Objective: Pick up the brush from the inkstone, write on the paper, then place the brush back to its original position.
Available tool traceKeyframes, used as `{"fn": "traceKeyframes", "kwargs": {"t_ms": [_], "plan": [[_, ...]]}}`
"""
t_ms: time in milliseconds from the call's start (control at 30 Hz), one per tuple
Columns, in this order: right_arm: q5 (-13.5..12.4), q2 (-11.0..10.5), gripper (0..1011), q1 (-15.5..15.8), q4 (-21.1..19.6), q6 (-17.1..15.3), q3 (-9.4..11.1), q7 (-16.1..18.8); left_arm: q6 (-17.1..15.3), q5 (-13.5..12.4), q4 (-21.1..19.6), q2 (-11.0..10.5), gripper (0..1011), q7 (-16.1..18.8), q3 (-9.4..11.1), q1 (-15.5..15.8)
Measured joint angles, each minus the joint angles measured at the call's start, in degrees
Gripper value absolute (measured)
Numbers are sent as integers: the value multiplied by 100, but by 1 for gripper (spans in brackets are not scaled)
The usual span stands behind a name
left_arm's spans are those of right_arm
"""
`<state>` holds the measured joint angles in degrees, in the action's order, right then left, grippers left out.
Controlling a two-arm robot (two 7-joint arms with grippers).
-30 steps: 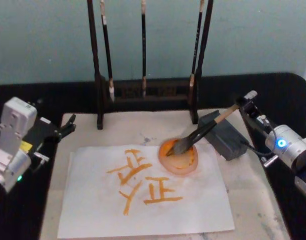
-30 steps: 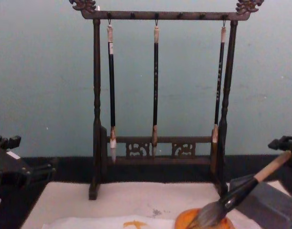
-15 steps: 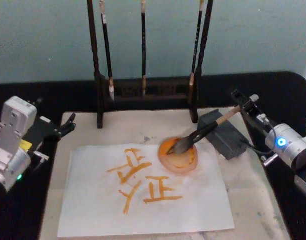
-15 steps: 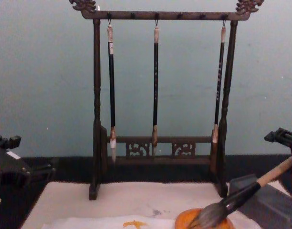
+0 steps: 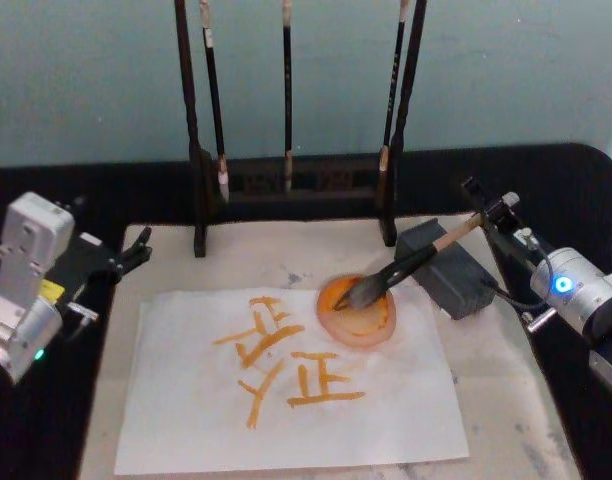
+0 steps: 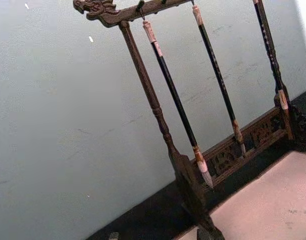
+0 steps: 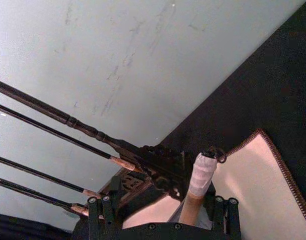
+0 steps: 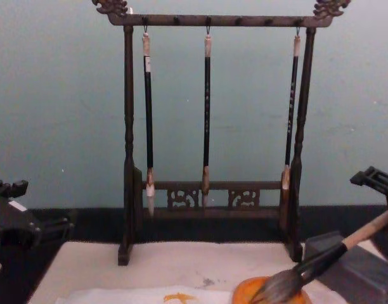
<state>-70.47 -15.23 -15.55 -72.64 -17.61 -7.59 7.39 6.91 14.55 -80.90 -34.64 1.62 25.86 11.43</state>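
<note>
The brush [image 5: 411,262] lies slanted: its bushy bristles [image 8: 279,288] rest in an orange dish [image 5: 358,318] and its handle crosses the dark grey inkstone [image 5: 454,278]. My right gripper [image 5: 489,205] stands open around the handle's top. In the right wrist view the white-wrapped top [image 7: 202,175] sits loose between the spread fingers [image 7: 100,210]. The paper [image 5: 386,400] carries orange characters [image 5: 286,360]. At the table's left edge my left gripper [image 5: 136,250] is parked, fingers wide apart.
A dark wooden rack [image 8: 206,20] with three slim hanging brushes [image 8: 206,114] stands at the back. A cream mat [image 5: 506,400] lies under the paper and the inkstone. Black cloth borders the mat.
The brush's top has dropped lower and its handle now rests on the inkstone. My right gripper's fingers have spread around it. The left arm has not moved.
</note>
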Motion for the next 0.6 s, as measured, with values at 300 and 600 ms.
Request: {"fn": "traceKeyframes", "kwargs": {"t_ms": [300, 600], "plan": [[-64, -95, 1000, 65, -76, -9, -87, -10, 0, 0, 0, 0, 1010, 0, 0, 0], [-210, -280, 1000, 260, -318, -41, -135, -195, 0, 0, 0, 0, 1010, 0, 0, 0]]}}
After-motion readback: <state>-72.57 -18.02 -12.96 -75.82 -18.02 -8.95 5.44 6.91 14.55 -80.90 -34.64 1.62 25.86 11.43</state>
